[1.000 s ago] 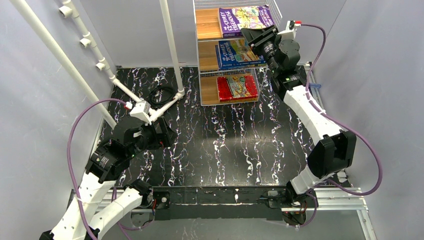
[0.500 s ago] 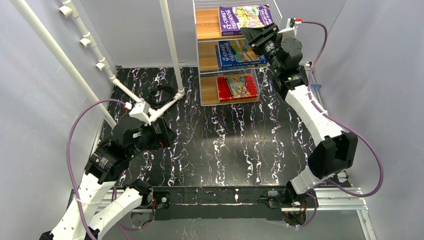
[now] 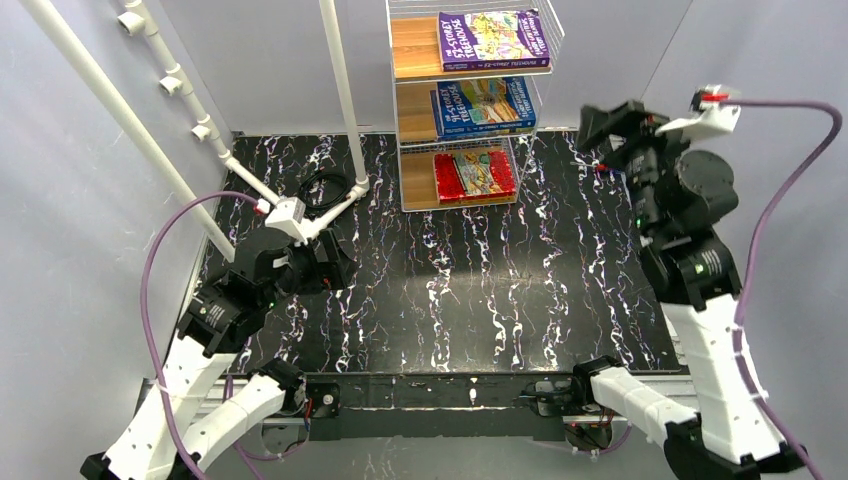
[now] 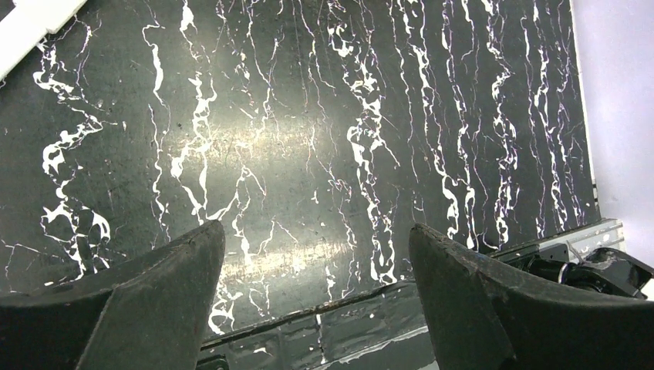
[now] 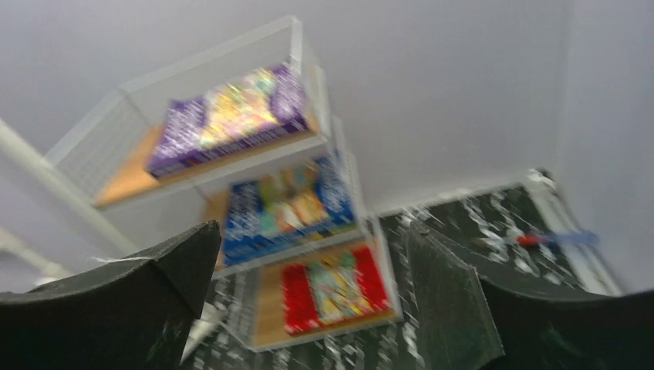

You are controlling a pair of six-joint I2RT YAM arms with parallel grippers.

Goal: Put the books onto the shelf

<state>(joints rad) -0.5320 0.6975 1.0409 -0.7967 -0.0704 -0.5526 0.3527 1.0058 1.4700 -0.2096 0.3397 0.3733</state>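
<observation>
Overhead, the shelf [image 3: 413, 48] stands at the far edge of the black marbled table [image 3: 450, 290], to the right of centre. Three books lie flat on its boards: a purple book [image 3: 492, 38] on top, a blue book [image 3: 483, 106] in the middle, a red book [image 3: 474, 172] on the lowest. Each has its long axis running left to right across its board. Whether a fourth book lies under one of them cannot be told. No book shows on the table.

The jaws of the right arm [image 3: 700, 270] are spread wide and hold nothing. They hang in the air just to the right of the shelf and point toward it, so the books lie ahead and to their left. The jaws of the left arm [image 3: 215, 320] are also spread and empty, high over bare table on the near left, well apart from the shelf.

The right arm is much the nearer, so any further touch on the shelf would likely fall to it.
</observation>
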